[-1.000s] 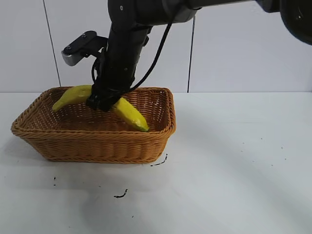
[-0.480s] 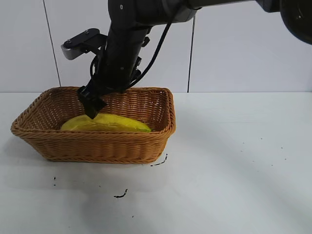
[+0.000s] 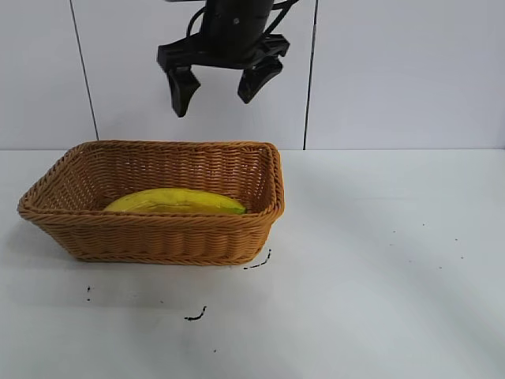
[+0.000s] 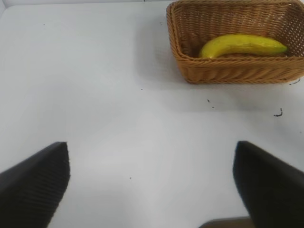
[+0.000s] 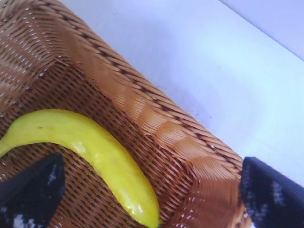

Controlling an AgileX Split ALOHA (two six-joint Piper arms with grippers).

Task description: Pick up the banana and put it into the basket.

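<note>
The yellow banana (image 3: 173,201) lies flat inside the tan woven basket (image 3: 150,233) at the left of the white table. My right gripper (image 3: 213,103) hangs open and empty well above the basket, clear of its rim. In the right wrist view the banana (image 5: 95,147) lies on the basket's floor (image 5: 156,128) below and between the spread fingers of the right gripper (image 5: 149,175). My left gripper (image 4: 152,190) is open and empty over bare table, far from the basket (image 4: 237,73) and the banana (image 4: 242,44); it is out of the exterior view.
Small black marks (image 3: 197,316) lie on the white table in front of the basket, one (image 3: 257,264) by its near right corner. A white panelled wall stands behind the table.
The right gripper let go of the banana, which dropped flat into the basket. The gripper then opened wide and rose high above the basket.
</note>
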